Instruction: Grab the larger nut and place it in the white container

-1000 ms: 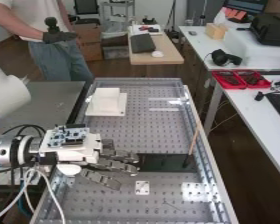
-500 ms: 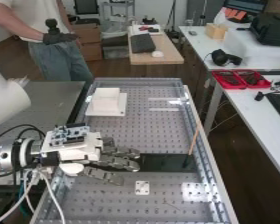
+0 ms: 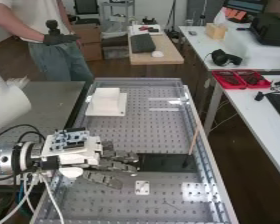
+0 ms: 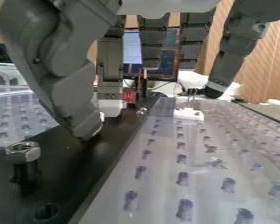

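In the high view the hand (image 3: pixel 114 162) is over the left part of the black strip (image 3: pixel 169 163), its fingers extended and loosely spread. Beyond it, on the perforated bench, stands a white container (image 3: pixel 107 104) with a wide base. The wrist view has the hand (image 4: pixel 71 92) hanging above the strip, nothing between its thumb and fingers. A metallic hex nut (image 4: pixel 23 151) tops an upright dark bolt on the strip, beside the thumb tip and apart from it. Farther along the strip is a smaller metallic piece (image 4: pixel 142 111), partly unclear.
A small white plate with holes (image 3: pixel 142 187) lies on the near part of the bench. A thin brown stick (image 3: pixel 194 140) stands slanted at the strip's right end. Metal rails (image 3: pixel 212 165) edge the bench. Cables (image 3: pixel 34 192) hang around the wrist.
The hand has moved slightly down. Its fingers and thumb have changed pose a little. The container has stayed put.
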### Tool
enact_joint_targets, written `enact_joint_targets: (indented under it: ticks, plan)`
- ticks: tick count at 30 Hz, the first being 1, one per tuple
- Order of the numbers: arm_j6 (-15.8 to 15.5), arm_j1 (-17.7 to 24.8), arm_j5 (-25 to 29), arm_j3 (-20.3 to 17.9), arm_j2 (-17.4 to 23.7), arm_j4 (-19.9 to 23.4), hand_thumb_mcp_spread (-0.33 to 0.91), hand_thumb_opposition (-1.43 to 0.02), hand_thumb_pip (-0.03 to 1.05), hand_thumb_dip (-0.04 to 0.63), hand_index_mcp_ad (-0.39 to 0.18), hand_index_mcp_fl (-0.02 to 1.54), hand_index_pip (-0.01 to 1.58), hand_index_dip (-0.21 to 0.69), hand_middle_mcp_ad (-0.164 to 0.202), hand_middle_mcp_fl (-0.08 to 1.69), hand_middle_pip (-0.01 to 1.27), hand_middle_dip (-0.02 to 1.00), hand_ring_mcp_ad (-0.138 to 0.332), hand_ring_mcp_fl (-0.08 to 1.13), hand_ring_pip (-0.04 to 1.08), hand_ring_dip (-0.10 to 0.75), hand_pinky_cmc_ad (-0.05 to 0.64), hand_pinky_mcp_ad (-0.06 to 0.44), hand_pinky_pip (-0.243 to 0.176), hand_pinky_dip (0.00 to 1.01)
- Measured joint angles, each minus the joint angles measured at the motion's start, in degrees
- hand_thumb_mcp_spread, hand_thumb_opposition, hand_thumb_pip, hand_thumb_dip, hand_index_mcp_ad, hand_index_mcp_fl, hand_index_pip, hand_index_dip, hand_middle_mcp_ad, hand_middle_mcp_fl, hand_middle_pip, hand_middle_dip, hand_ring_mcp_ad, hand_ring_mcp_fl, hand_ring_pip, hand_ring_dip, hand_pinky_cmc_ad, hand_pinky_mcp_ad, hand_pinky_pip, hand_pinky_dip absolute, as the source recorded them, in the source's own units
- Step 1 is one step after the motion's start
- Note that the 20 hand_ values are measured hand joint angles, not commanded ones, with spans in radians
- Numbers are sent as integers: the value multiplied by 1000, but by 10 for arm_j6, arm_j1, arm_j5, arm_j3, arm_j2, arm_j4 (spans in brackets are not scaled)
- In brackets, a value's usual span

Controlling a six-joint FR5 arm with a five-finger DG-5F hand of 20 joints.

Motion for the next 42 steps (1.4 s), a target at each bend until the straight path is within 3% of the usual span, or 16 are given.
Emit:
enact_joint_targets:
  ticks: [17, 32, 36, 42]
  plan:
    - [-3, 3, -3, 13, -7, -21, 304, -862, 824, 215, -178, 7, 1550, 117, 51, 21, 126, 192, 166, 2, 197, 134, 374, 319, -87, 696]
    - [18, -1, -11, 8, -11, 8, 309, -874, 846, 204, -176, 10, 1557, 49, 52, 24, 126, 169, 164, 3, 223, 103, 367, 318, -91, 745]
    - [23, -1, -11, 7, -11, 14, 309, -876, 846, 202, -175, 112, 1555, 31, 51, 24, 126, 152, 164, 0, 244, 89, 365, 312, -91, 750]
    - [22, -1, -11, 8, -13, 10, 304, -864, 848, 202, -147, 134, 1557, 17, 51, 24, 127, 152, 157, 0, 248, 87, 367, 311, -87, 763]
